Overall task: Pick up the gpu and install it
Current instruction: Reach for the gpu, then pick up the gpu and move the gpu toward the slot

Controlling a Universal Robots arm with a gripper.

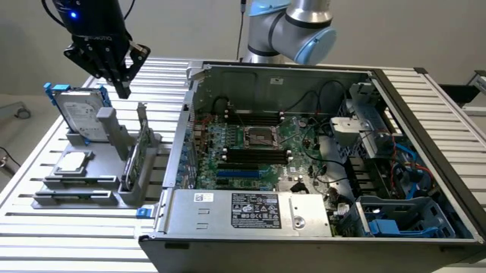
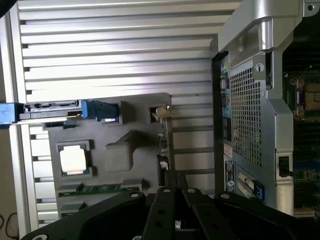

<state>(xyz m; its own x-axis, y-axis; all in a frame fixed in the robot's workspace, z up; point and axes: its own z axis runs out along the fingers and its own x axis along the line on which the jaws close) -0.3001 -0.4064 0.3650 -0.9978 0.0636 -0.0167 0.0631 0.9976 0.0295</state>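
Observation:
The gpu stands on edge in a slot of the grey holder, its silver end bracket sticking up. My gripper hangs above it, shut with nothing between its fingers. In the wrist view the gpu shows edge-on as a thin line along the holder's side, directly ahead of my gripper, whose black fingers are pressed together. The open computer case, with its motherboard, lies at the exterior view's right of the holder.
A silver hard drive with a blue frame stands at the holder's far end. A small square silver chip lies flat nearer the front. The case's wall rises right beside the gpu. The slatted metal table carries everything.

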